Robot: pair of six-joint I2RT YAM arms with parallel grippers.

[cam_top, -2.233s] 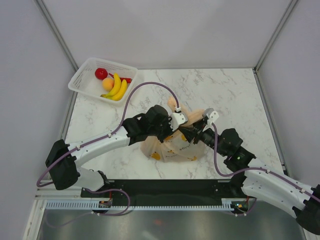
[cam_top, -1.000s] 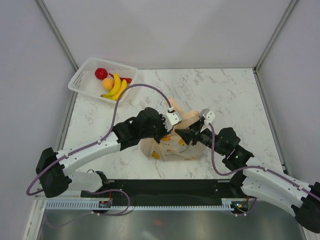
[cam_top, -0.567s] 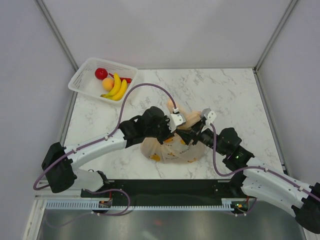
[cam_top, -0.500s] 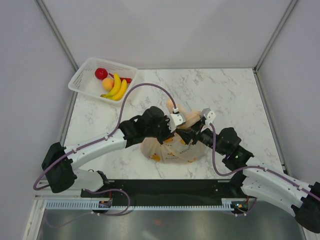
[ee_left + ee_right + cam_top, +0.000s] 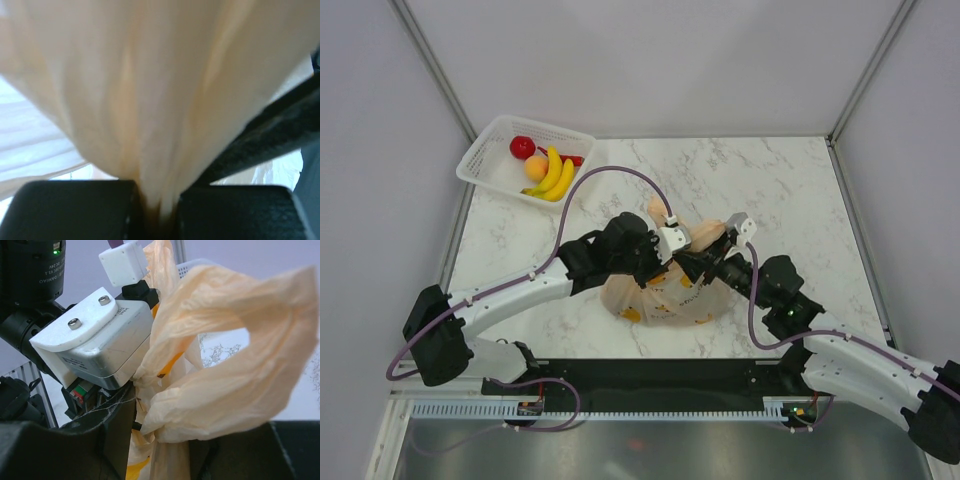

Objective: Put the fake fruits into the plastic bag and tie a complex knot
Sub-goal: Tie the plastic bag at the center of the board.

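Two arms meet over the plastic bag [image 5: 660,298] at mid table [image 5: 780,190].
The left gripper [image 5: 157,212] pinches the bag's film. The right gripper [image 5: 200,450] is not clamped on the bunched handles. The bag's contents are hidden. A white basket [image 5: 485,158] holds an apple [image 5: 522,147], bananas [image 5: 553,173] and a peach [image 5: 536,167]. Marbled top, plain grey walls.

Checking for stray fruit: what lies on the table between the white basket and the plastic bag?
Nothing: that stretch of marble table is bare in the top external view; only the left arm's purple cable arcs above it.
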